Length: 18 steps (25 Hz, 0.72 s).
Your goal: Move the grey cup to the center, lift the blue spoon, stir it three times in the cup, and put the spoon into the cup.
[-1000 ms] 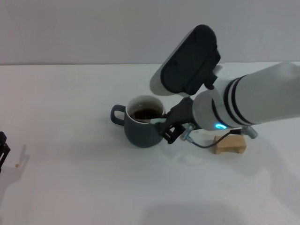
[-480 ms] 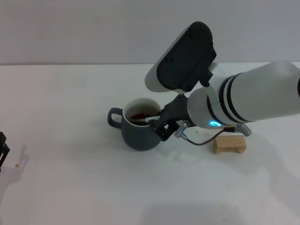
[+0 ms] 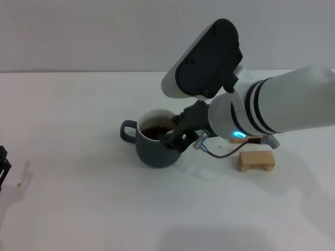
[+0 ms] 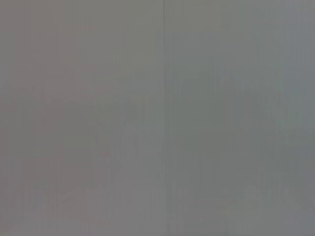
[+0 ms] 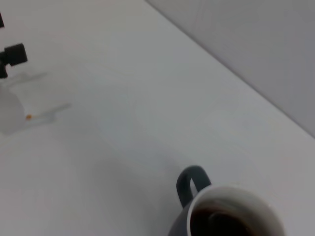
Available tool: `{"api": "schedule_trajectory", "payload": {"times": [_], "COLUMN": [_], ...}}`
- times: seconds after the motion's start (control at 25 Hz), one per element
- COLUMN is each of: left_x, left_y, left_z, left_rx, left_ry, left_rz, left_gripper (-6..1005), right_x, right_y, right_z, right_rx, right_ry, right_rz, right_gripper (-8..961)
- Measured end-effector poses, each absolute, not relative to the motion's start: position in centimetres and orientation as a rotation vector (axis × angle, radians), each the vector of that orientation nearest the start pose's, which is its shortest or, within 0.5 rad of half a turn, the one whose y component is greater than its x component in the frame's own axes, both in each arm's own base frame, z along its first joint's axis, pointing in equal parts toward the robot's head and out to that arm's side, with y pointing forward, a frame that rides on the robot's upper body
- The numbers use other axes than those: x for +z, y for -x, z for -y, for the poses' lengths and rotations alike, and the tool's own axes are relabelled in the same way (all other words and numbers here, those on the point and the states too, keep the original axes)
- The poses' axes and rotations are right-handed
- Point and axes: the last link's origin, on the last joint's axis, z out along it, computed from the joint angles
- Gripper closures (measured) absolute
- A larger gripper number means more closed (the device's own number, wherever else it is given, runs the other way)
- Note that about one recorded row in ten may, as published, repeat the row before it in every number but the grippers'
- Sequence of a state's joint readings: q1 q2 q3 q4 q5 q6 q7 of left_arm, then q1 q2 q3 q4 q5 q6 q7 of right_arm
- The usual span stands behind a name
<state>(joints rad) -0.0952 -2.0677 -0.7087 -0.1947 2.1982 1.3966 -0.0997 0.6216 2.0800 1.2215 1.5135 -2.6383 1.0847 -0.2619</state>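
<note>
The grey cup (image 3: 153,147) stands near the table's middle, its handle (image 3: 127,130) toward my left, with dark liquid inside. It also shows in the right wrist view (image 5: 224,214). My right gripper (image 3: 175,140) sits at the cup's right rim, its dark fingers slightly open. The blue spoon is not in view; my right arm hides the table behind it. My left gripper (image 3: 2,167) is parked at the far left edge and also shows in the right wrist view (image 5: 12,55).
A small wooden block (image 3: 256,160) lies on the table right of the cup. Another wooden piece (image 3: 247,139) peeks out under my right arm. A tiny orange speck (image 3: 19,183) lies near the left gripper. The left wrist view shows only plain grey.
My right gripper and the cup have shifted together a little to the left. The left arm has not moved.
</note>
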Motion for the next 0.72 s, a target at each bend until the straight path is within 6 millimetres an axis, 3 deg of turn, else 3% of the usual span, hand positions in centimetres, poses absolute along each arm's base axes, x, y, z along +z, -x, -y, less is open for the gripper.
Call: {"api": "schedule_trajectory", "payload": {"times": [0.28,0.36,0.4,0.44,0.48,0.56,0.6,0.72], "left_x": [-0.3,-0.3,-0.3,-0.3,-0.2,-0.2,-0.1,0.0], "left_y": [38.5,38.5,38.5,38.5,38.5,38.5,38.5,38.6], "left_z": [-20.8,-20.8,-20.8,-20.8,-20.8,-20.8,-20.8,-20.8], "left_rx": [-0.608,-0.608,-0.608,-0.609,-0.609,-0.611,-0.611,-0.612], "left_ry": [1.469,1.469,1.468,1.468,1.466,1.462,1.459,1.453], "left_rz": [0.573,0.573,0.573,0.572,0.571,0.569,0.569,0.568], "left_gripper": [140,140,140,140,140,140,140,140], "right_x": [-6.5,-5.9,-5.2,-5.2,-4.4,-4.0,-3.3,-2.6], "right_y": [-6.5,-6.2,-6.1,-6.1,-6.4,-6.7,-8.1,-9.5], "right_z": [-35.1,-35.4,-35.6,-35.6,-35.6,-35.5,-35.1,-34.3], "right_rx": [0.052,0.168,0.310,0.310,0.452,0.515,0.605,0.679], "right_ry": [2.516,2.464,2.384,2.384,2.280,2.217,2.083,1.942], "right_rz": [-0.380,-0.334,-0.287,-0.287,-0.254,-0.223,-0.145,-0.067], "right_gripper": [497,486,480,474,469,457,451,434]}}
